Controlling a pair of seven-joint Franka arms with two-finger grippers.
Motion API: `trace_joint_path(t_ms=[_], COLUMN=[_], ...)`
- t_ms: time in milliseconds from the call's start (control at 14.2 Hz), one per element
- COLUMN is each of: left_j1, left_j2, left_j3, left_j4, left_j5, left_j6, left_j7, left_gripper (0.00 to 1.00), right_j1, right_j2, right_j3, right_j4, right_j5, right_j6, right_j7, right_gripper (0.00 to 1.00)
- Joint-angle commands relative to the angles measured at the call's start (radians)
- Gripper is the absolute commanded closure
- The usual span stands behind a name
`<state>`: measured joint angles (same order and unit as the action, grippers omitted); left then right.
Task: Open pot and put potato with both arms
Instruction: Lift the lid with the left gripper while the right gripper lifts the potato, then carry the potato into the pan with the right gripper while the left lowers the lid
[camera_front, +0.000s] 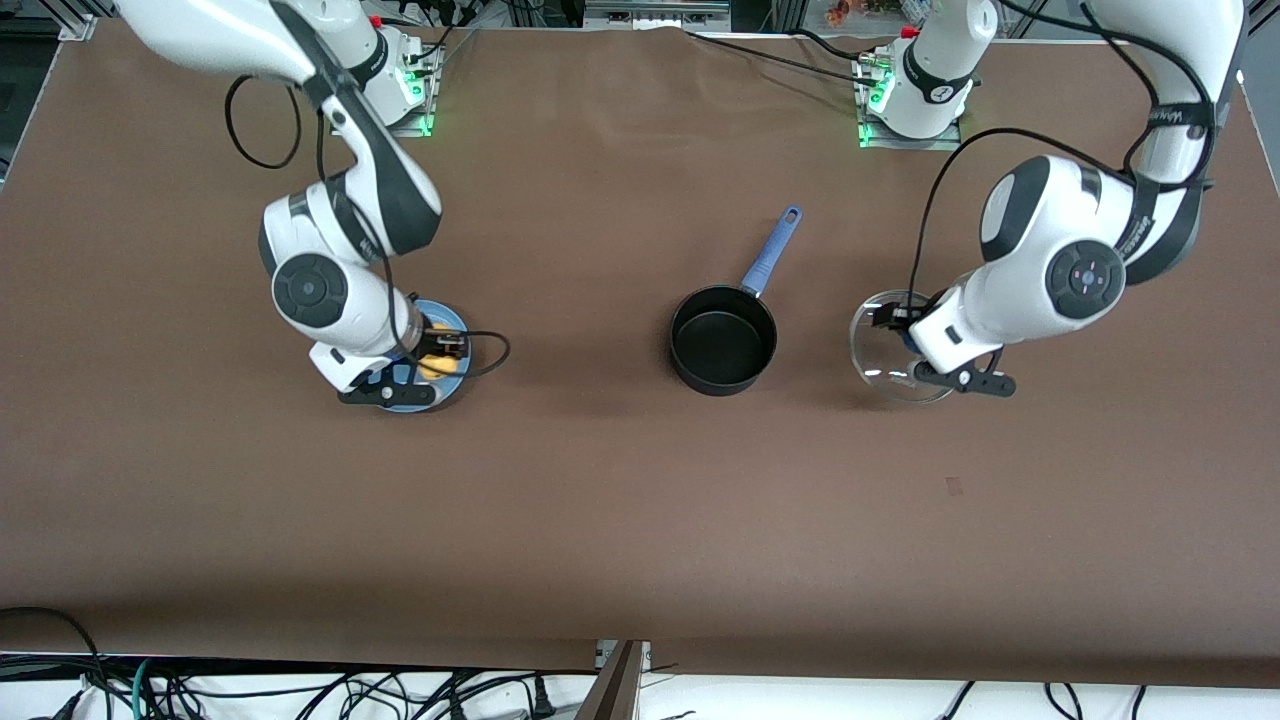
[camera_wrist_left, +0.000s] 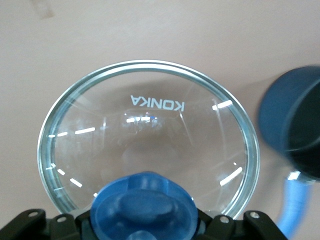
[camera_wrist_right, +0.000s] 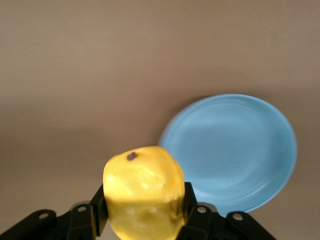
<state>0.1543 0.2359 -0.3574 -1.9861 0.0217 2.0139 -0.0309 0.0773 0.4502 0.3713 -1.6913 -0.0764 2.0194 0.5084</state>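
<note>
**Lid and potato both in the grippers**

Front view: the open pot (camera_front: 723, 345) stands mid-table, its handle at 1 o'clock. The right gripper (camera_front: 432, 352) is over the blue plate (camera_front: 452, 322).

Left wrist view: the left gripper (camera_wrist_left: 145, 220) is clamped on the lid (camera_wrist_left: 150, 135) by its knob.

Right wrist view: the potato (camera_wrist_right: 143, 192) is squeezed between the right gripper's fingers, lifted above the plate.

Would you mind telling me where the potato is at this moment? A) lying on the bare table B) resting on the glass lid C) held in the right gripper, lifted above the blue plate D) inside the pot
C: the right wrist view shows the potato clamped in the right gripper, with the blue plate empty below it; the pot is empty too.
</note>
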Motion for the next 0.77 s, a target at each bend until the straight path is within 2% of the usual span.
trace_joint_path(t_ms=[0,70,211,352,493,634,704], left_j1=[0.138,0.184,0.232,0.275,0.274,0.274,0.274], left_j2=[-0.078,-0.013,0.116,0.208,0.252,0.258,0.266], left_j3=[-0.012,-0.011,0.003,0.003,0.011,0.012,0.014], left_j4=[-0.224,-0.218,-0.163,-0.088,-0.056,-0.051,-0.048], left_j5=[0.024,0.03,0.177,0.248,0.253,0.253,0.253], left_j6=[0.214,0.242,0.258,0.258,0.253,0.25,0.249], left_j7=[0.209,0.28,0.295,0.302,0.304,0.304,0.304], left_gripper=[1.0,1.0,1.0,1.0,1.0,1.0,0.84], right_j1=[0.108,0.149,0.229,0.306,0.366,0.407,0.423], right_j2=[0.074,0.106,0.195,0.286,0.346,0.395,0.419], right_j3=[0.014,0.014,0.014,0.014,0.011,0.009,0.009], right_j4=[0.157,0.223,0.367,0.467,0.475,0.478,0.478], right_j5=[0.065,0.075,0.075,0.075,0.072,0.069,0.067], right_j6=[-0.03,-0.028,-0.024,0.094,0.288,0.408,0.462], right_j7=[0.169,0.232,0.361,0.467,0.544,0.617,0.634], right_gripper=[0.84,0.84,0.86,0.87,0.87,0.87,0.87])
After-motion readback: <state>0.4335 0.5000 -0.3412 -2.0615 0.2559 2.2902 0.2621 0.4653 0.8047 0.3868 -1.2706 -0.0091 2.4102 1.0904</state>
